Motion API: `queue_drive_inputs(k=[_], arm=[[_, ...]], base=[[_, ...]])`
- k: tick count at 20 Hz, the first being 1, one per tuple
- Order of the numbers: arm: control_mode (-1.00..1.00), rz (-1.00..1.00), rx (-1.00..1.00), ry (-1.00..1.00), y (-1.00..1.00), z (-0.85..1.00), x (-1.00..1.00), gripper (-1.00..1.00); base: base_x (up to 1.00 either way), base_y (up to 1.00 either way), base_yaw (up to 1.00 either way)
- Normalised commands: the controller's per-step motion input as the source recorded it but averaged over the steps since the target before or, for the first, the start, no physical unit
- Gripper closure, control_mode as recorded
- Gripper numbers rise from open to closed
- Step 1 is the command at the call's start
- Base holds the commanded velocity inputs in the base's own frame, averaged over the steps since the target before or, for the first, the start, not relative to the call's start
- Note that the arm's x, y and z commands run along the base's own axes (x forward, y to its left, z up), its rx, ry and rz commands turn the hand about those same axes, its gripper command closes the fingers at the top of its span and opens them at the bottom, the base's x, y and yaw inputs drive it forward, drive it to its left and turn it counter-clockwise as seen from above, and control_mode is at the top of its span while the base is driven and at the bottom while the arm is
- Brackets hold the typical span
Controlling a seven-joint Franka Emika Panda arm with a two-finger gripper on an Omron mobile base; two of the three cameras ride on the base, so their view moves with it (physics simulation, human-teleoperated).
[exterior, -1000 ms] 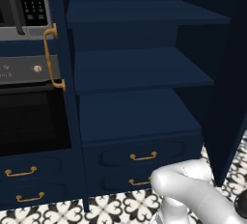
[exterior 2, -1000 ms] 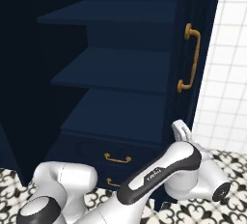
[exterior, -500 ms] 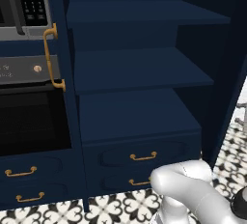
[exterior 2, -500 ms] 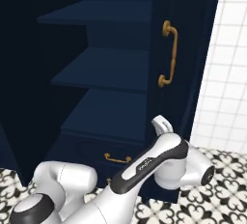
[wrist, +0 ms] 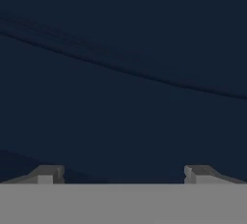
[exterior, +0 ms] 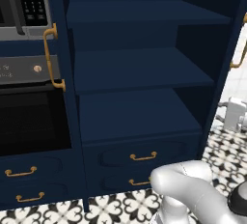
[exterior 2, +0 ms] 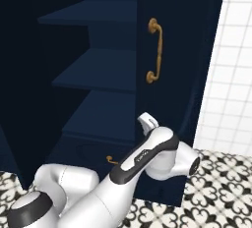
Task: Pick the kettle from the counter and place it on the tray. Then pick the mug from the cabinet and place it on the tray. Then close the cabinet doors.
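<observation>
1. Swung further across the opening than a second ago: right cabinet door (exterior 2: 172, 50), with its brass handle (exterior 2: 156, 50) now nearer the middle of the right base view and its edge just entering the left base view at the right. Moved in along with it: gripper (exterior 2: 147, 122).
2. Released and spread wide, clenching nothing: gripper (wrist: 123, 175), fingertips (wrist: 48, 174) far apart at the bottom of the hand view.
3. Set flat-on against the outer face of the right cabinet door, below the brass handle and off toward the door's free edge. In the hand view, close up on the navy panel (wrist: 125, 97), a curved inlay line running across it. Whether touching the panel or just short of it, cannot tell.
4. Partway shut, not yet closed: right cabinet door, standing at an angle in front of the cabinet (exterior: 140, 68).
5. Swung wide open: left cabinet door (exterior: 60, 49), standing edge-on beside the black oven (exterior: 29, 121), brass bar (exterior: 50, 56) facing outward.
6. Below the navy shelves, drawers (exterior: 140, 155) with brass pulls; underneath, patterned floor tiles (exterior 2: 216, 187); beyond the right door, white tiled wall (exterior 2: 231, 74).
</observation>
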Motion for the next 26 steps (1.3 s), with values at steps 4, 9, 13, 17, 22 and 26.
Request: queue_drive_inputs(k=[4, 9, 13, 17, 22, 26], arm=[[-1.00, 0.08, 0.02, -0.14, 0.53, 0.00, 0.42, -1.00], [-1.00, 0.07, 0.03, -0.13, 0.53, 0.00, 0.46, -1.00], [-1.00, 0.04, 0.03, -0.12, 0.56, -0.04, 0.50, -1.00], [-1.00, 0.03, 0.02, -0.13, 0.55, -0.04, 0.52, -1.00], [-1.00, 0.03, 0.00, -0.12, 0.52, -0.05, 0.61, -1.00], [-1.00, 0.01, 0.00, -0.08, 0.44, -0.01, 0.73, -1.00]], base=[[0.00, 0.00, 0.00], [0.00, 0.00, 0.00], [0.00, 0.00, 0.00], [0.00, 0.00, 0.00], [0.00, 0.00, 0.00], [0.00, 0.00, 0.00]])
